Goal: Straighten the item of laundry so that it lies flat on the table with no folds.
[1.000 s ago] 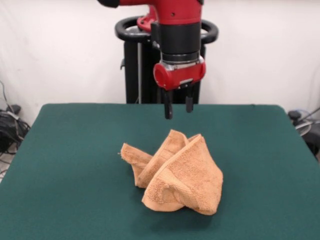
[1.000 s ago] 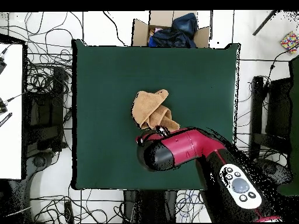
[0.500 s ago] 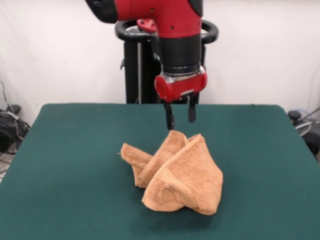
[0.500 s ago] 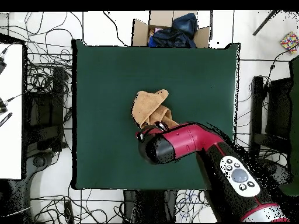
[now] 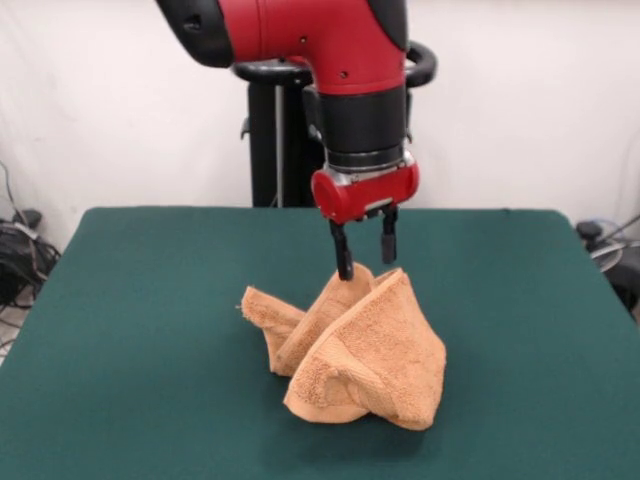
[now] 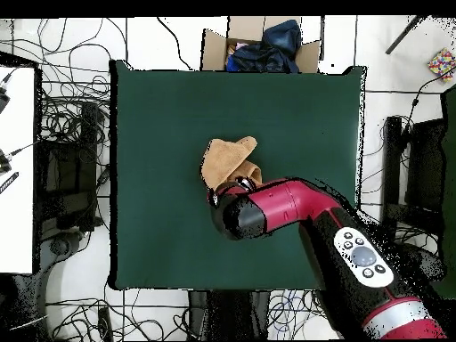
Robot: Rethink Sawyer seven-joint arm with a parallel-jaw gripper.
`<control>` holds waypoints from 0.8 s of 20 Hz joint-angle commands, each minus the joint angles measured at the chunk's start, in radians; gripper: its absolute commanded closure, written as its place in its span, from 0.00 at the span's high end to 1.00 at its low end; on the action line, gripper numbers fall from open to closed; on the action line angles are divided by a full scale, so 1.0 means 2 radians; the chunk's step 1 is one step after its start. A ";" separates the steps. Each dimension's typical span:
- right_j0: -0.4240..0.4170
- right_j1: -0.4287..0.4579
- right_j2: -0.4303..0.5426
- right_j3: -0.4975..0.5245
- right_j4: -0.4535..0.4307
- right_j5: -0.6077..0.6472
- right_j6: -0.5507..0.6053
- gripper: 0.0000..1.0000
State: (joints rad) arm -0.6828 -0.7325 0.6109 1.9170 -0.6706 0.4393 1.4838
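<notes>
Bare table [image 5: 140, 330] surrounds crumpled towel [image 5: 350, 350]; fingers [image 5: 343, 255] apart, seemingly touching.

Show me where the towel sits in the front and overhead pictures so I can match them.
Front view: the towel is a crumpled peaked heap at centre, just below the open gripper, on the green table.
Overhead view: the towel lies near the table's middle, its lower part hidden under the red arm.
Shared landmark: the red arm's end, right above the towel's peak in both.
</notes>
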 commanded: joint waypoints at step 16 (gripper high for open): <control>0.015 0.076 -0.029 -0.072 -0.073 0.015 -0.034 1.00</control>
State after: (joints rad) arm -0.6688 -0.6707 0.6073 1.8594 -0.7222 0.4395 1.4838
